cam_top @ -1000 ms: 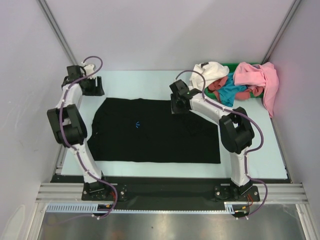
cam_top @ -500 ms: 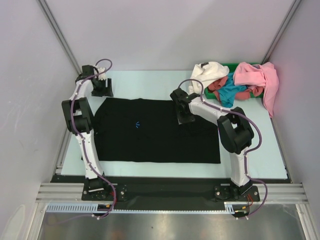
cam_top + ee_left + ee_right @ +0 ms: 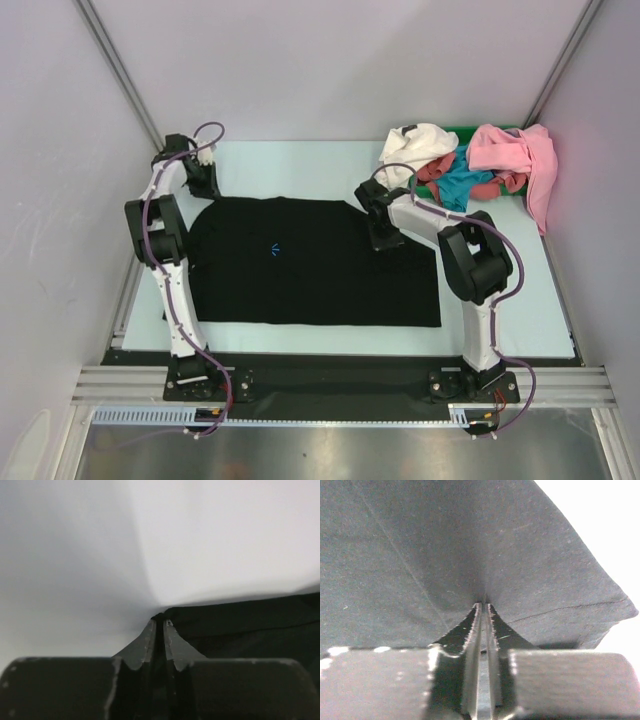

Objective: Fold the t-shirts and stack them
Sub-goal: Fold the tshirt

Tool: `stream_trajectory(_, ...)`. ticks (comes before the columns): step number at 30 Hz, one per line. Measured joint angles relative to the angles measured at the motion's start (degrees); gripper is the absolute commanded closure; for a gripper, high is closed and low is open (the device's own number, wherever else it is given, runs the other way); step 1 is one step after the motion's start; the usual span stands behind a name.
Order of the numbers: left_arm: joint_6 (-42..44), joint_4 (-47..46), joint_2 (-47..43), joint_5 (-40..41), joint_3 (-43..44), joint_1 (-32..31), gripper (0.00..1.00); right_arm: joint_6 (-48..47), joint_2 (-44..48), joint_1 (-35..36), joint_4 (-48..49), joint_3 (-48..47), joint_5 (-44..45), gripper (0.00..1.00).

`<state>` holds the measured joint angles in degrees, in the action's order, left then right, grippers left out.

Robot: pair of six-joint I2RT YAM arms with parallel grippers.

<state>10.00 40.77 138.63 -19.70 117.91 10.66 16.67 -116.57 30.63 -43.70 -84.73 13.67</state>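
With the left gripper (image 3: 159,624) and right gripper (image 3: 483,607) each pinching the black shirt (image 3: 300,270), lift the far-left corner and the fold in the right part evenly, keeping it taut.

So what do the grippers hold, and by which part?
Both pinch the black cloth t-shirt: left gripper its far-left corner, right gripper a fold in its right part.

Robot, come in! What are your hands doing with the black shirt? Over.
Left fingers shut on black t-shirt, far-left corner. Right fingers shut on its far-right part. Shirt flat, not yet folded. Other shirts heaped far right, not on it.
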Motion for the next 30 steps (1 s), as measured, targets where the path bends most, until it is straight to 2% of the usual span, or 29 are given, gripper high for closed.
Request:
stream_trajectory(1, 0.3, 0.4, 0.1, -0.7, 0.0, 0.0, 1.00, -0.2, 0.0, 0.0, 0.0, 0.0, 0.2, 0.95)
stream_trajectory(3, 0.4, 0.8, 0.1, -2.1, 0.0, 0.0, 1.00, -0.5, 0.0, 0.0, 0.2, 0.0, 0.6, 0.93)
stream_trajectory(5, 0.5, 0.7, 0.1, -3.5, -0.2, 0.0, 1.00, -0.7, 0.0, 0.0, 0.1, 0.0, 0.8, 0.83)
stream_trajectory(6, 0.5, 0.2, -0.3, -4.2, -1.0, 0.0, 1.00, -0.8, 0.0, 0.0, 0.1, 0.0, 0.8, 0.72)
stream_trajectory(9, 0.6, -0.4, -2.0, -6.0, -4.1, 0.0, 1.00, -1.4, 0.5, 0.4, 0.1, 0.0, 0.0, 0.60)
stream_trajectory(10, 0.6, -0.4, -2.7, -6.4, -5.0, 0.0, 1.00, -1.6, 0.8, 0.7, 0.1, 0.0, -0.2, 0.59)
stream_trajectory(17, 0.6, -1.6, -7.1, -7.5, -7.6, 0.0, 1.00, -3.0, 2.7, 4.8, 1.1, 0.0, -2.4, 0.60)
stream_trajectory(25, 1.1, -2.5, -8.4, -7.5, -7.6, 0.0, 1.00, -3.3, 2.7, 2.8, 1.2, 4.2, -2.5, 0.66)
stream_trajectory(30, 1.5, -2.5, -8.5, -7.5, -7.6, 0.0, 1.00, -3.6, 2.8, 1.6, 1.2, 4.3, -2.0, 0.88)
